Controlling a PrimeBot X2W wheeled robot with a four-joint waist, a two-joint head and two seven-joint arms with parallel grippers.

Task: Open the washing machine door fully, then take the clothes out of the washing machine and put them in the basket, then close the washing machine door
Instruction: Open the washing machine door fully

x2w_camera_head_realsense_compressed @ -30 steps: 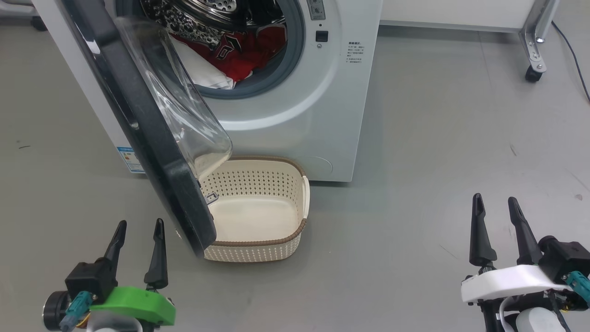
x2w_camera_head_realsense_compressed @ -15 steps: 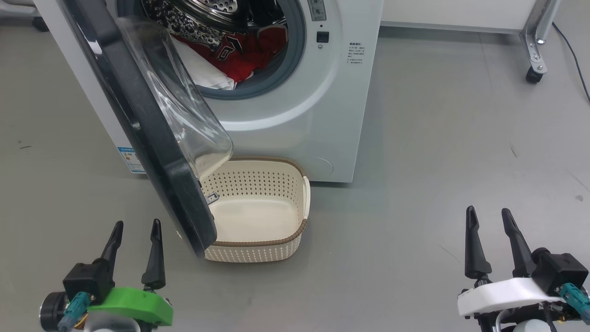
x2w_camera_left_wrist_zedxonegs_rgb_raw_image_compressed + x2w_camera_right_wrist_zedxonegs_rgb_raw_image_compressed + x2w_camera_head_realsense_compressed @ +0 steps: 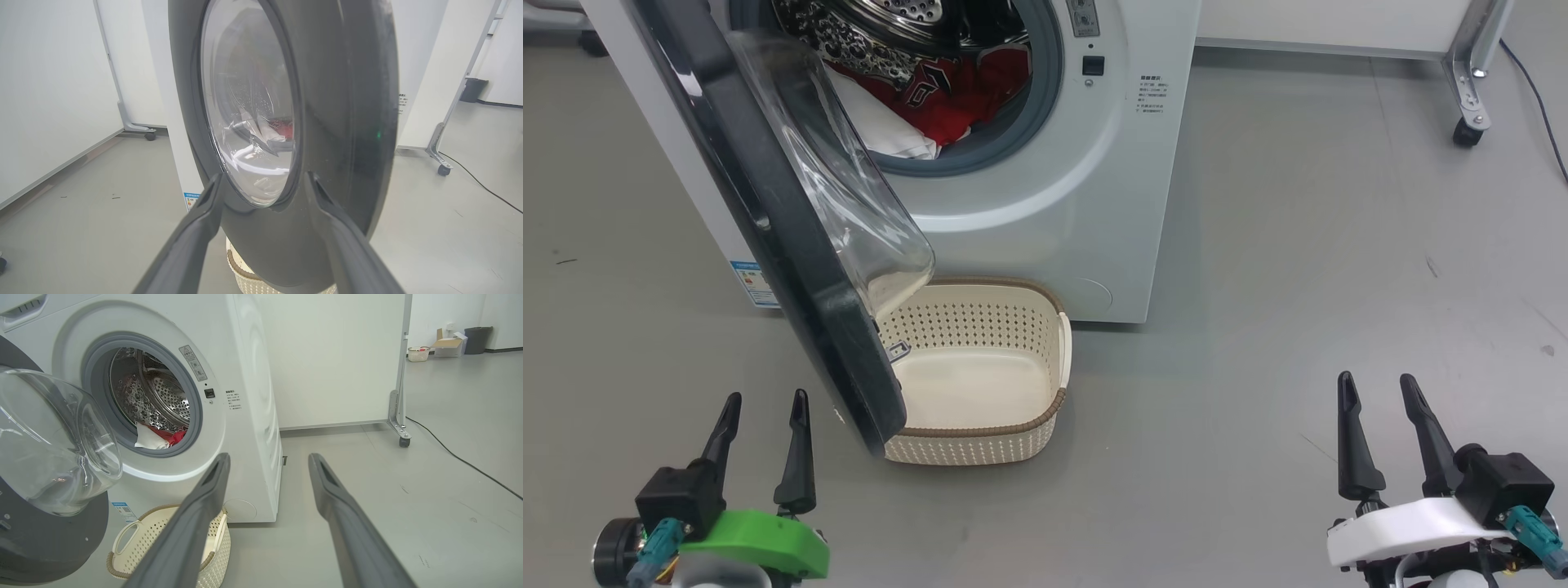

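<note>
On smooth grey floor (image 3: 1298, 245), white washing machine (image 3: 1054, 229), wheeled white partition (image 3: 335, 355).

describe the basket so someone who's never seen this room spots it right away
Find the large white washing machine, whose black-rimmed round door hangs open. On the grey floor at the machine's foot, partly under that door, sits the basket. It is small, cream perforated plastic with a brown woven-look rim, and empty, while the clothes lie in the drum.

A grey floor (image 3: 1298, 245) is stretching past white partition panels (image 3: 335, 355) standing on castor feet (image 3: 403, 442); a black cable (image 3: 466, 463) is trailing across it, a dark bin (image 3: 478, 339) sitting beyond.
</note>
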